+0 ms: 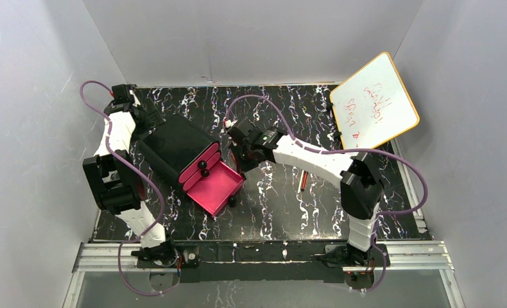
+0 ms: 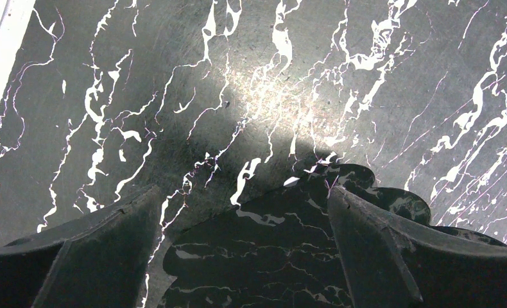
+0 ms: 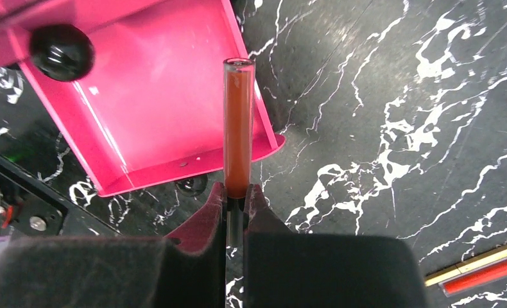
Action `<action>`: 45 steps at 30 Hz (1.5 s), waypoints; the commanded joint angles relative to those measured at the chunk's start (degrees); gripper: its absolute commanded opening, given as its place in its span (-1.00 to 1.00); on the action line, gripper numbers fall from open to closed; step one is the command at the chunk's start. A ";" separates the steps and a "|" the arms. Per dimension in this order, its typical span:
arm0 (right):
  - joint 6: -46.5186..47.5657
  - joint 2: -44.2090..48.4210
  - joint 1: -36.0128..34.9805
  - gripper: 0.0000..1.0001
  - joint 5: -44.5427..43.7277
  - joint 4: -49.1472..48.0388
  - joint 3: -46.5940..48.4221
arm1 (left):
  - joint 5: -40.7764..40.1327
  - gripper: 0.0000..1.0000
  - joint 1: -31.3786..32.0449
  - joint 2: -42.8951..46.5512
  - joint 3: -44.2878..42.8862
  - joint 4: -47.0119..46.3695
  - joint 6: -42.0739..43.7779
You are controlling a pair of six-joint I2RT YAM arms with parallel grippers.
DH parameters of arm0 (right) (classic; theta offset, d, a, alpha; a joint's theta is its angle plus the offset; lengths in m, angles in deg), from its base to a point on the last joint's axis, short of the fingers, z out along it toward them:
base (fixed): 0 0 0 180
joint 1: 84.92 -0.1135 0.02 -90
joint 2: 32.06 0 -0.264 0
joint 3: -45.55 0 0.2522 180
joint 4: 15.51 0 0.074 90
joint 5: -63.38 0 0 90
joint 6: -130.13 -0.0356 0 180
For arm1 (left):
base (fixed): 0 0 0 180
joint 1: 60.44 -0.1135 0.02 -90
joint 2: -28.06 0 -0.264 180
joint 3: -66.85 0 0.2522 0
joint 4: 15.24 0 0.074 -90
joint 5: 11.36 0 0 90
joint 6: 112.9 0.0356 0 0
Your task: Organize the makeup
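My right gripper (image 3: 237,192) is shut on a thin tan-orange stick (image 3: 238,122), which points out over the right edge of the open pink drawer (image 3: 161,96). From above, this gripper (image 1: 236,149) hovers at the drawer's far right corner (image 1: 215,186). The part of the drawer floor I can see is bare. A red pencil (image 3: 482,274) lies on the marble table beside a thin tan one, also visible from above (image 1: 303,180). My left gripper (image 2: 243,192) is open, its fingers spread either side of the glossy black box's rear edge (image 2: 270,256). No makeup besides these is in view.
The black box (image 1: 174,147) with pink drawer fronts and black knobs (image 3: 61,51) lies tilted at centre left. An orange-rimmed whiteboard (image 1: 374,102) leans at the back right. White walls close in the black marble table (image 1: 289,212).
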 commanded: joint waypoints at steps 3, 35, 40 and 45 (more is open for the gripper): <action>1.81 -4.44 -3.08 -0.97 3.76 1.26 3.27 | 1.65 0.97 1.10 1.47 1.00 3.77 1.35; 1.77 -13.73 -8.24 -0.51 -2.49 -0.60 10.27 | 1.66 0.97 1.10 1.13 0.64 3.81 1.45; 2.04 -13.91 -8.24 -0.14 -3.05 -0.38 9.81 | 1.68 0.97 1.12 0.87 0.50 3.96 1.46; 2.28 -13.59 -8.24 -0.09 -5.34 0.11 9.80 | 1.70 0.97 1.10 0.69 0.26 4.08 1.54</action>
